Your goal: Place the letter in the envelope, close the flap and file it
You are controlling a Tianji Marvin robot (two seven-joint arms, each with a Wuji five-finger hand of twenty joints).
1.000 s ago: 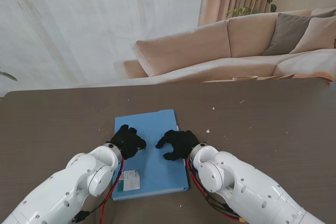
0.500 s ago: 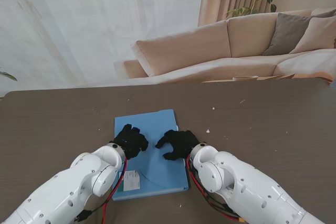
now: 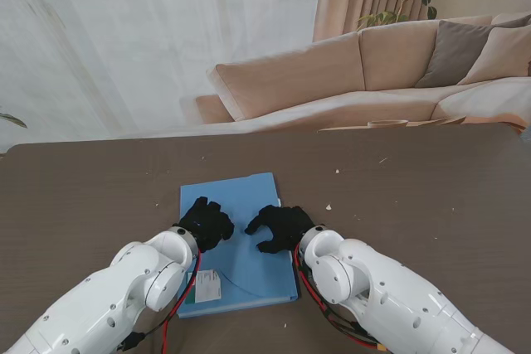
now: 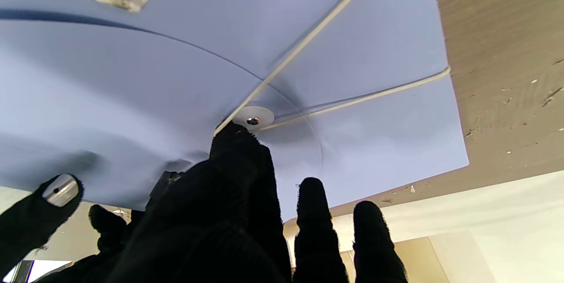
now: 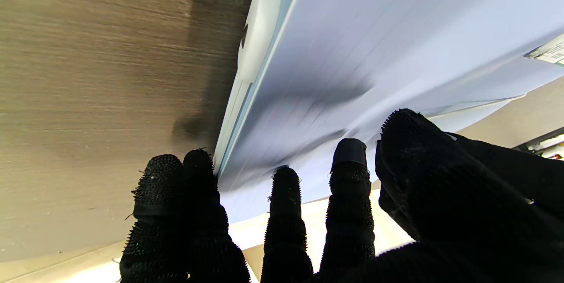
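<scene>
So here's where I'm at with the flat light-blue string-tie envelope (image 3: 236, 242). It's lying on the dark brown wood-grain tabletop (image 3: 415, 196) right in front of me, and both my hands are parked on top of it, roughly mid-sheet.

My left hand (image 3: 205, 222) has a fingertip pressed right next to the small white round button washer (image 4: 252, 117), with the thin white closure string (image 4: 308, 38) running off it in two strands across the paper. I can't tell whether that finger is actually pinching the string or just pressing beside it, so no real grip to speak of; the other fingers are spread loose. My right hand (image 3: 280, 228) is fingers-apart too, tips resting on the blue paper near its right edge, holding nothing. From the right wrist view the envelope edge looks a bit thick with a white plastic tab (image 5: 257, 31) along it.

I don't see a loose letter anywhere, so my guess is it's already inside. The curved flap edge (image 4: 185, 45) lies flat over the body, so the flap looks folded down. There's also a small white printed label (image 3: 207, 285) on the near-left corner.

What's left, I reckon: wind the string around the button to lock it, then pick the whole thing up and file it. No filing spot is visible in any view.
</scene>
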